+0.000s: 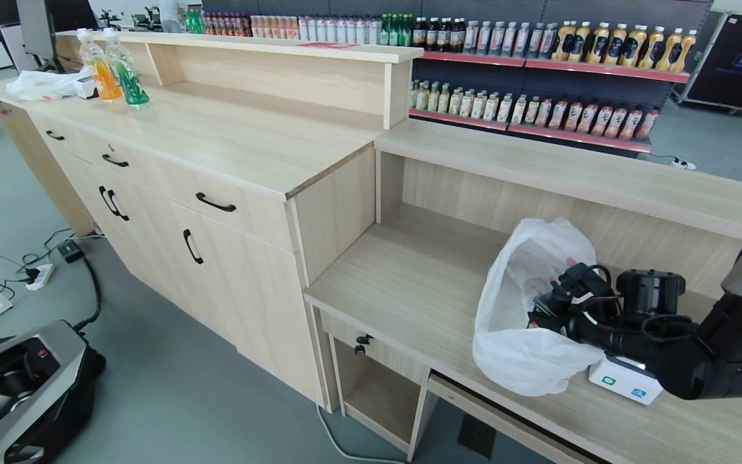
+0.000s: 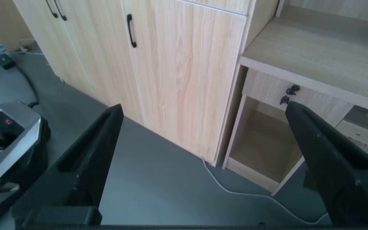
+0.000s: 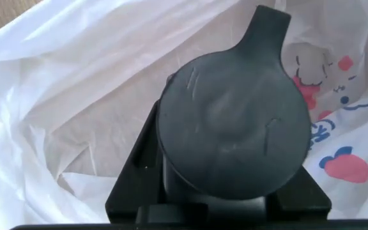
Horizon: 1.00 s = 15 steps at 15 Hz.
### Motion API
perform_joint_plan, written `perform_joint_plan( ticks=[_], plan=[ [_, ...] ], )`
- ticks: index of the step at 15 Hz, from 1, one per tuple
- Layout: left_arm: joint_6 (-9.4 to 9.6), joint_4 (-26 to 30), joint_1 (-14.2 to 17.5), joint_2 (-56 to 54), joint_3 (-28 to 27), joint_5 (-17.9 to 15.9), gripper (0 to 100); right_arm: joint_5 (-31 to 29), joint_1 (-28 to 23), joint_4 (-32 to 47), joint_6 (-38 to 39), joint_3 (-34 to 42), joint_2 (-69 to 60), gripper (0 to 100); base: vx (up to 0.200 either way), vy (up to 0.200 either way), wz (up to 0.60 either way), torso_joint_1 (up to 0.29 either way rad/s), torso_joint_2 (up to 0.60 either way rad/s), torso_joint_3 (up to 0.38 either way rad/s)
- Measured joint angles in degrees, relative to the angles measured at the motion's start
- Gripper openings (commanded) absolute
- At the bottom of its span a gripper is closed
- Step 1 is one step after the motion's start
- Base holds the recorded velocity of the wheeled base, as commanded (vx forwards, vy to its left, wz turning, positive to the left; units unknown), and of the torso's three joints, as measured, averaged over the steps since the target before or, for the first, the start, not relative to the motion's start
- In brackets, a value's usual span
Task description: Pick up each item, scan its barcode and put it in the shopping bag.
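A white plastic shopping bag [image 1: 522,351] stands open on the lower desk [image 1: 409,283] at the right. My right gripper [image 1: 548,303] is in the bag's mouth, shut on a black round item [image 3: 232,121] with a short tab, which hangs above the bag's inside [image 3: 56,115]. The bag's white plastic has pink and blue cartoon print [image 3: 344,160] beyond it. My left gripper [image 2: 203,112] hangs open and empty low over the grey floor, facing the cabinet doors [image 2: 184,70]. An orange bottle [image 1: 100,64] and a green bottle [image 1: 127,67] stand on the tall counter, far left.
A small white box [image 1: 625,380] sits on the desk beside the bag, under my right arm. A second white bag [image 1: 42,84] lies by the two bottles. Shelves of bottled drinks [image 1: 525,64] run behind the counter. Cables and a power strip [image 1: 39,276] lie on the floor.
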Motion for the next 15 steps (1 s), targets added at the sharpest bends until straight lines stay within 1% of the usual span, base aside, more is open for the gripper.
perform_joint_plan(
  ticks=[7, 9, 10, 15],
  plan=[
    [0.0, 0.0, 0.0, 0.0, 0.0, 0.0, 100, 0.0, -0.3, -0.9, -1.2, 0.9, 3.4, 0, 0.0, 0.0, 0.0, 0.0, 0.0, 0.0],
    [0.0, 0.0, 0.0, 0.0, 0.0, 0.0, 100, 0.1, -0.3, -2.5, -1.5, 1.3, 4.2, 0, 0.0, 0.0, 0.0, 0.0, 0.0, 0.0],
    [0.0, 0.0, 0.0, 0.0, 0.0, 0.0, 100, 0.1, -0.3, -2.8, -1.5, 1.4, 4.5, 100, 0.0, 0.0, 0.0, 0.0, 0.0, 0.0],
    [0.0, 0.0, 0.0, 0.0, 0.0, 0.0, 100, 0.6, -0.3, -3.7, -1.3, 2.3, 4.9, 100, 0.0, 0.0, 0.0, 0.0, 0.0, 0.0]
  ],
)
